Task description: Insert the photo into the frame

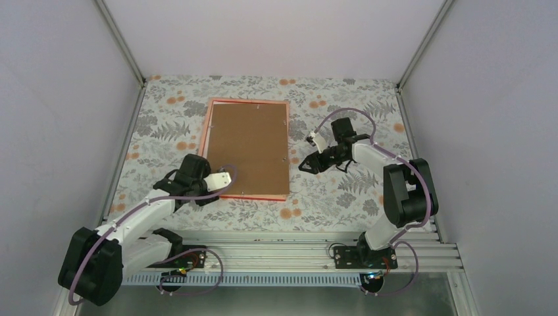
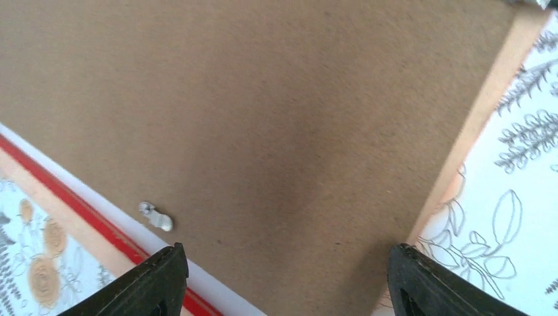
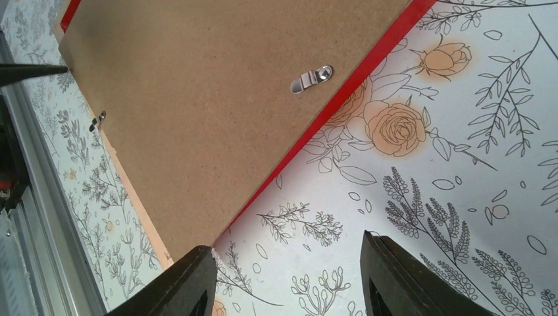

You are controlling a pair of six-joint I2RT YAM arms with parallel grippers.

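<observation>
Left fingers (image 2: 158, 283) and right fingers (image 3: 191, 283) gape near one frame (image 1: 243, 100), one board (image 1: 249, 148).

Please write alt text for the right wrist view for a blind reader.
A brown backing board with metal clips lies on the red frame on a floral cloth. The right gripper, open, hovers near the frame's corner.

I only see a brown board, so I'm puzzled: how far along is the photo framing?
Not done yet: the backing board sits askew on the face-down frame; a white sliver at its edge may be the photo. In hand: nothing, both the left gripper and right gripper are open. Left: seating the board, perhaps fastening the clips.
</observation>
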